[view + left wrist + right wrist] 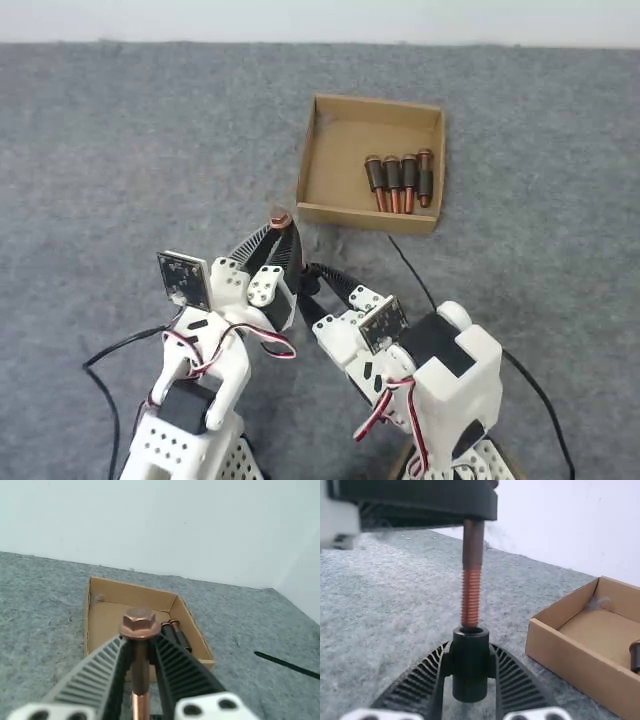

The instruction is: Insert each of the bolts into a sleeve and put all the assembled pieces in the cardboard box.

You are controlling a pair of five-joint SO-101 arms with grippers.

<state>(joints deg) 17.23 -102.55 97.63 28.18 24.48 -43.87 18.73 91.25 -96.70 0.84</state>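
Left fingers (97,672) clamp bolt (139,626) vertical, head up, threaded tip at upright sleeve (469,662) mouth; right fingers (520,682) clamp sleeve.

White plastic arms (215,375), black servo motors (187,405), ribbed black fingers (95,676), red, white and black wires (283,345), black cables (107,353)

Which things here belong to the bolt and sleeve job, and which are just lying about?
Job: bolt in the left end effector; sleeve in the right end effector; cardboard box; four assembled pieces inside it.
Lying about: black cable on the grey carpet.
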